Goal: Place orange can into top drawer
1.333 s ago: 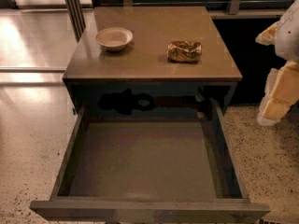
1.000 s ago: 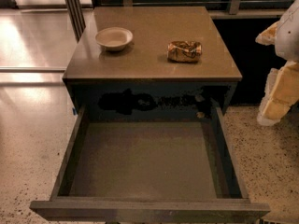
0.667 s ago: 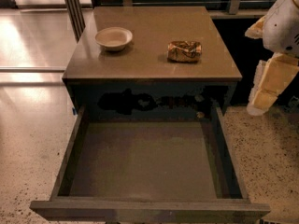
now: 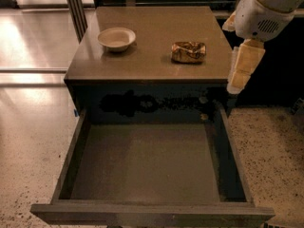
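Note:
The crushed orange can (image 4: 188, 52) lies on its side on the cabinet top (image 4: 152, 65), right of centre. The top drawer (image 4: 147, 163) is pulled wide open below, toward the camera, and its flat bottom is bare. My gripper (image 4: 242, 70) hangs from the white arm at the upper right, just off the cabinet's right edge. It is to the right of the can and a little above the cabinet top, not touching it, and it holds nothing that I can see.
A round off-white bowl (image 4: 117, 38) stands on the cabinet top at the left. Speckled floor (image 4: 275, 151) lies to the right of the drawer and a pale glossy floor (image 4: 33, 103) to the left. A dark railing runs behind the cabinet.
The arm and gripper have moved left, from the right edge of the view in toward the cabinet's right side. The can, bowl and drawer have not moved.

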{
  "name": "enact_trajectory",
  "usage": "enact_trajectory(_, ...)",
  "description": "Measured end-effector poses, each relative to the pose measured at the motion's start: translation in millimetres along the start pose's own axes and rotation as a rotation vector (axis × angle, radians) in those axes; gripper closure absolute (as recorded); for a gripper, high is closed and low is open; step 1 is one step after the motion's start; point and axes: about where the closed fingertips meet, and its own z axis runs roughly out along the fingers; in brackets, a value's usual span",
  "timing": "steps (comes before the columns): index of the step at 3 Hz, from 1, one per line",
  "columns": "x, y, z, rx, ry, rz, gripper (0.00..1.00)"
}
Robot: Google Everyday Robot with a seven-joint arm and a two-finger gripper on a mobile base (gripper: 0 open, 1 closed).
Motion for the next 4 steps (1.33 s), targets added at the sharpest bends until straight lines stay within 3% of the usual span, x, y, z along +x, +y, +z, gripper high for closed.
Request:
enact_trajectory(2,-23.3,-50.4,67.8,-0.073,0.006,-0.015,0.00)
enact_trajectory(3,-25.5,-74.3,87.7,-0.032,0.033,-0.009,0.00)
enact_trajectory(4,-25.5,-74.4,87.7,-0.032,0.033,-0.009,0.00)
